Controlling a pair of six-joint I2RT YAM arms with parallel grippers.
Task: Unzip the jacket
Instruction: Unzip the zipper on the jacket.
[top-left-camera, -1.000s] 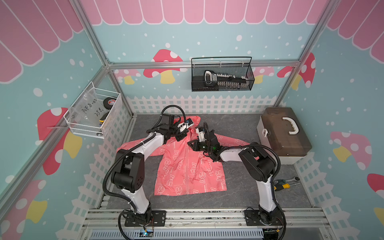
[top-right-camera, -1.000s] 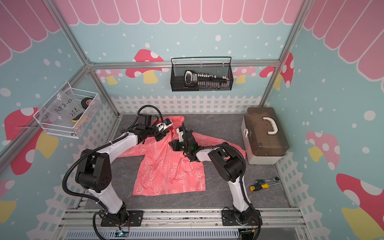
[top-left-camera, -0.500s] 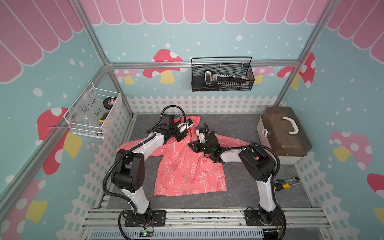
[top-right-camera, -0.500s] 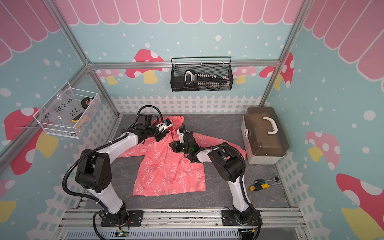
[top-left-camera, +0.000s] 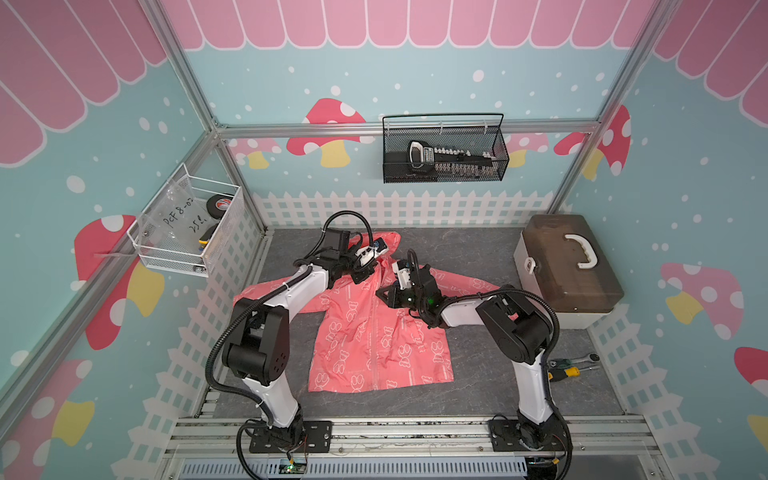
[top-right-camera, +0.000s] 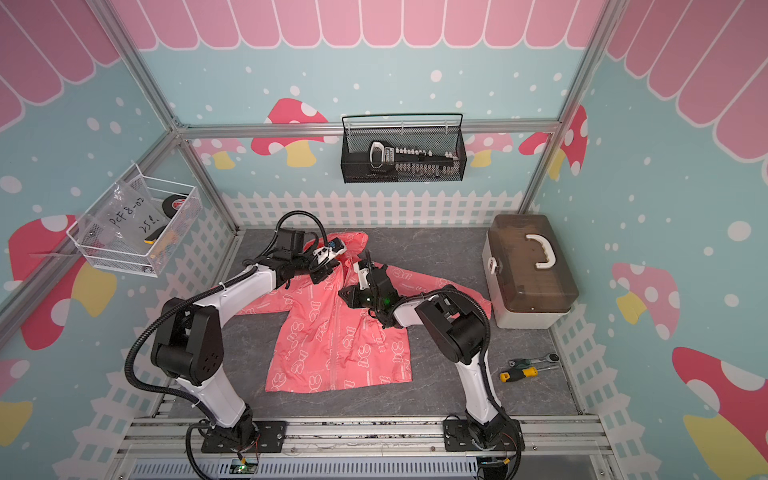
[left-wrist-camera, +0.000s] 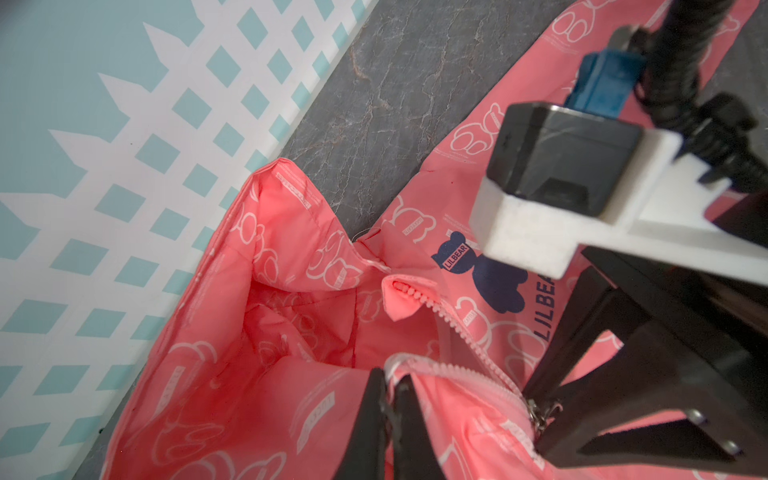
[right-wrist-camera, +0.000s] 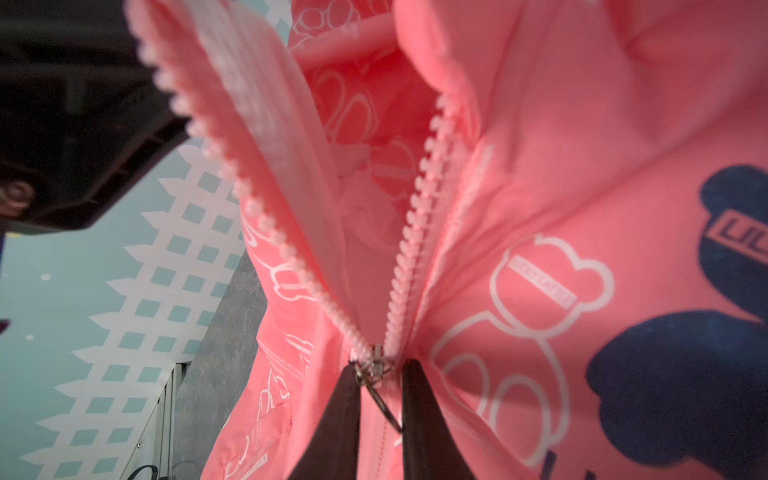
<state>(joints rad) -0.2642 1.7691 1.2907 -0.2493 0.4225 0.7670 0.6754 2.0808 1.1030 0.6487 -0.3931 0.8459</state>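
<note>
The coral-pink jacket (top-left-camera: 374, 340) (top-right-camera: 332, 345) lies flat on the grey mat, hood toward the back wall. My left gripper (left-wrist-camera: 388, 376) (top-left-camera: 365, 274) is shut on the collar edge beside the top of the zipper. Just below the collar, my right gripper (right-wrist-camera: 380, 368) (top-left-camera: 384, 293) has its fingers on either side of the metal ring pull (right-wrist-camera: 384, 405), which spans the narrow gap between them. The zipper teeth are parted from the collar down to the slider (right-wrist-camera: 376, 359) (left-wrist-camera: 538, 413). A navy bear logo (left-wrist-camera: 498, 282) sits on the chest next to it.
A brown toolbox (top-left-camera: 569, 266) stands at the right of the mat, with a screwdriver and ratchet (top-left-camera: 569, 370) in front of it. A black wire basket (top-left-camera: 444, 153) hangs on the back wall and a white one (top-left-camera: 187, 232) on the left wall.
My right gripper has crept a little toward the front along the zipper line. The left arm and the rest of the jacket look unmoved.
</note>
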